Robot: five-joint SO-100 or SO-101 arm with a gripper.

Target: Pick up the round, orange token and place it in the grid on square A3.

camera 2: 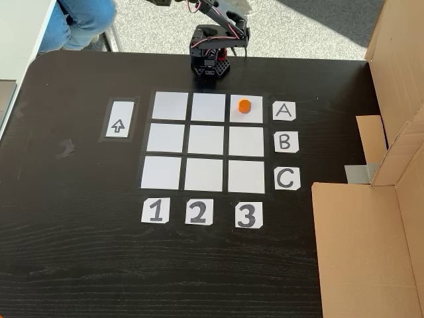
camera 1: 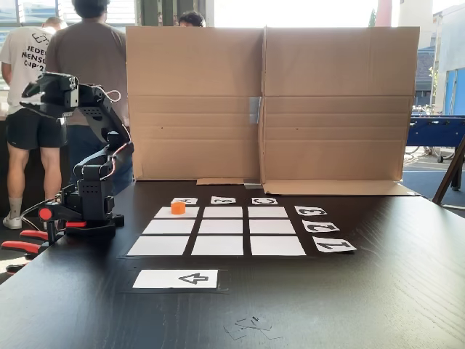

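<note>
A small black arm is seen folded back on its base at the left edge of a dark wood-grain table, its fingers raised high and turned away from the board; whether they are apart or together cannot be told. Open table is left on every side of the grid, with a cardboard screen closing off the far edge. The round, orange token is seen resting on square A3, the corner cell in line with the "A" label and the "3" label, well below the lifted fingers and well apart from them. An arrow card lies beside the grid. People are seen standing behind the arm in a bright, windowed room.
</note>
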